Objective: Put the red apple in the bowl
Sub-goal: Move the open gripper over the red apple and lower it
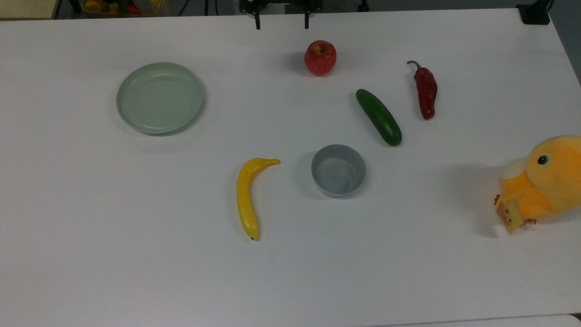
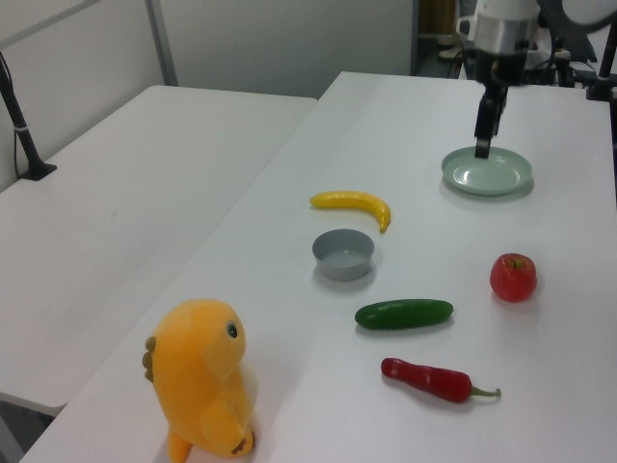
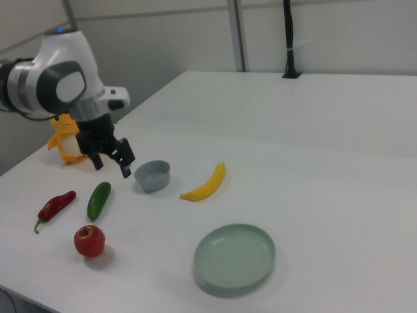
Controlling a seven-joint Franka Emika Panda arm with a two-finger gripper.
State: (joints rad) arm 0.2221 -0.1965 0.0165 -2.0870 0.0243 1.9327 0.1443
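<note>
The red apple [image 1: 320,57] stands upright on the white table near its far edge in the top view, also seen as the red apple [image 2: 513,277] and the red apple [image 3: 89,240]. The grey bowl [image 1: 338,170] sits mid-table with nothing in it, also seen as the bowl [image 2: 343,254] and the bowl [image 3: 152,175]. My gripper [image 1: 282,22] hangs open at the top view's upper edge, just left of and beyond the apple. In the right view the gripper [image 3: 112,164] is raised above the table with nothing between its spread fingers. In the left view the gripper [image 2: 483,130] hangs in front of the plate.
A pale-green plate [image 1: 160,97] lies at the top view's left. A banana [image 1: 247,197] is left of the bowl. A cucumber [image 1: 378,117] and a dark-red chili [image 1: 425,91] lie right of the apple. An orange plush toy [image 1: 544,181] sits at the right edge.
</note>
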